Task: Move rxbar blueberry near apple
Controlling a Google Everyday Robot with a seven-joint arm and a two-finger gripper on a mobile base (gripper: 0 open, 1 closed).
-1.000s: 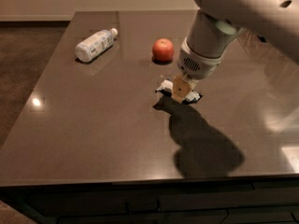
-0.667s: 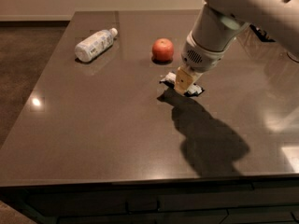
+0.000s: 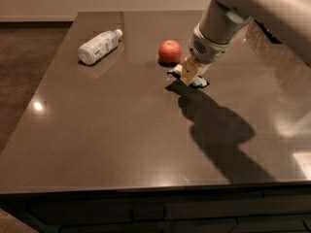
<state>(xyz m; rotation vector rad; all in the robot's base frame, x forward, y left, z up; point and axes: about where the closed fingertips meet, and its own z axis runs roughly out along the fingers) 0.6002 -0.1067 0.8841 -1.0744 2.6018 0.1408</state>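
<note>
The rxbar blueberry (image 3: 199, 83), a dark blue and white wrapper, is under my gripper (image 3: 190, 75) in the middle of the dark table, low over the surface. The gripper comes down from the upper right and is shut on the bar, hiding most of it; only its left and right ends show. The apple (image 3: 169, 51) is red-orange and sits just up and left of the bar, a short gap away.
A white plastic bottle (image 3: 98, 46) lies on its side at the back left of the table (image 3: 112, 140). My arm (image 3: 252, 8) crosses the upper right and casts a large shadow on the table's right half. The table's front edge is near the bottom.
My gripper has moved with the rxbar blueberry toward the back of the table, closer to the apple. The apple and the bottle have not moved.
</note>
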